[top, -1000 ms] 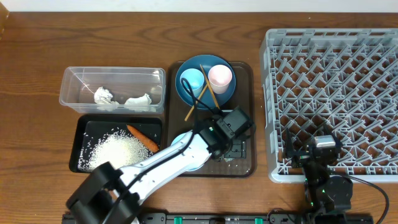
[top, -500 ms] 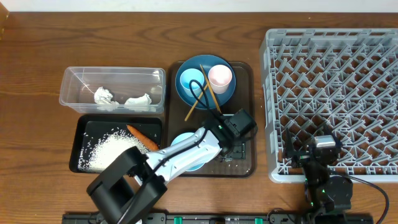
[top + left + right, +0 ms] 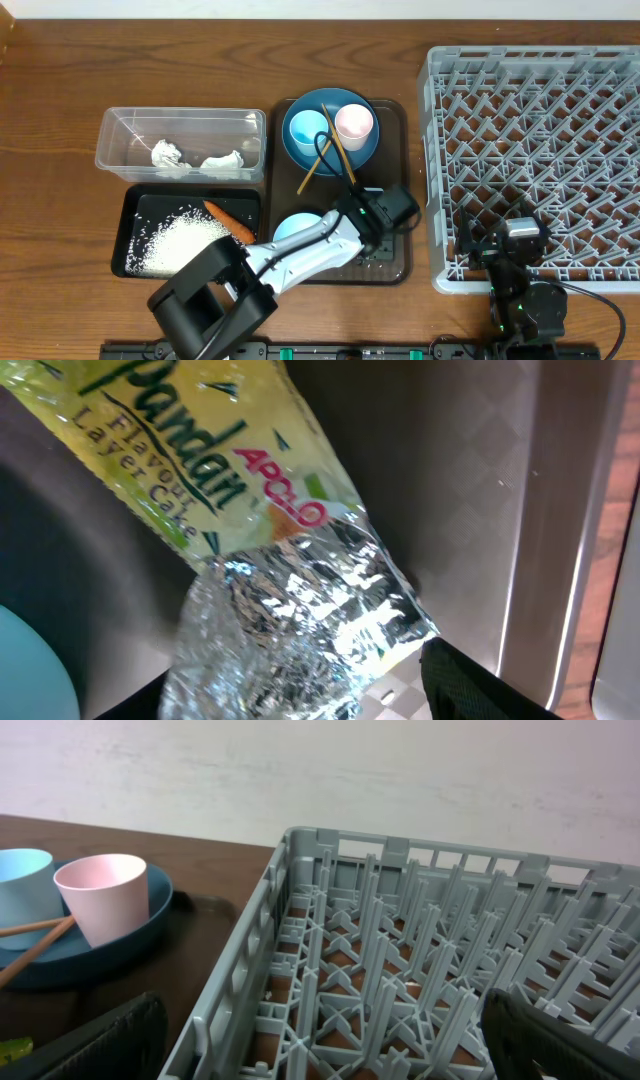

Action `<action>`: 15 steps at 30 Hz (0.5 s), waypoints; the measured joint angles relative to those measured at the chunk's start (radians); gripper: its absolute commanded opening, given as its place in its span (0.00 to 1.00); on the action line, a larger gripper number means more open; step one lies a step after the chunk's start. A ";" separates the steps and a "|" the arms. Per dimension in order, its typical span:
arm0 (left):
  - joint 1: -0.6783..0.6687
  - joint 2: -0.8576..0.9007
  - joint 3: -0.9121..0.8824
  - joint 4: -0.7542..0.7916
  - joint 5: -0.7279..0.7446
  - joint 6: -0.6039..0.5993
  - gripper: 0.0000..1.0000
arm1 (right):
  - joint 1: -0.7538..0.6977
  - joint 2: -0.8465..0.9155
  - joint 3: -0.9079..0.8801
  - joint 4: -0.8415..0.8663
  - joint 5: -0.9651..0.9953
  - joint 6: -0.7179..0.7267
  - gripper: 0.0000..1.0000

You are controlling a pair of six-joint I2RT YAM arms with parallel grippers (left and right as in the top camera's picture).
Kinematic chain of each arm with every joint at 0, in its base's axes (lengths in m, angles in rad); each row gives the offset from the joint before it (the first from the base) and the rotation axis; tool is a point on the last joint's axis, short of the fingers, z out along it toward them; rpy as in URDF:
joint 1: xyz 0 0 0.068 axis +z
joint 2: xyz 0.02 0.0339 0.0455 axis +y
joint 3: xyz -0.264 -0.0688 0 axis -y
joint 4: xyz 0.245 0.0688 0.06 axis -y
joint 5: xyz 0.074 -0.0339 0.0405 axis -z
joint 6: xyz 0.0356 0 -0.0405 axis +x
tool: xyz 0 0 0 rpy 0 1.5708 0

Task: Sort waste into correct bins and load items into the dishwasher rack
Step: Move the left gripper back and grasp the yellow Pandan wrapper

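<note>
Overhead view, centre of worktop (image 3: 60, 60): brown serving tray (image 3: 392, 130).
- Far end: dark-blue plate (image 3: 330, 103), carrying light-blue cup (image 3: 308, 128) and pink cup (image 3: 353, 123), both upright; two chopsticks (image 3: 318, 165) leaning across its near rim.
- Near left: pale-blue bowl (image 3: 290, 228), partly hidden by the arm.
- Near right: snack wrapper (image 3: 270, 560) flat on the tray floor, foil end between the fingers of left hand (image 3: 300, 695). Fingers set either side as for a pinch; cannot tell whether clenched on it.

Clear box (image 3: 180, 125), far left: crumpled tissue (image 3: 167, 154) inside; likely destination for the wrapper.

Black tray (image 3: 135, 200), near left: rice grains (image 3: 185, 243) and carrot (image 3: 228, 222).

Dishwasher rack (image 3: 540, 130), right: no dishes seen in it.

Right hand (image 3: 325, 1055): released, spread wide at the rack's near edge, nothing between the fingers; probably parked until dishes are due.
</note>
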 measured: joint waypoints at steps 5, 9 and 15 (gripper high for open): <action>-0.033 0.000 0.000 0.002 -0.047 0.000 0.63 | 0.000 0.000 0.000 0.000 0.000 0.000 0.99; -0.051 0.000 0.000 0.002 -0.089 0.000 0.63 | 0.000 0.000 0.000 0.000 0.000 0.000 0.99; -0.056 0.000 -0.023 0.006 -0.122 -0.002 0.63 | 0.000 0.000 0.000 0.000 0.000 0.000 0.99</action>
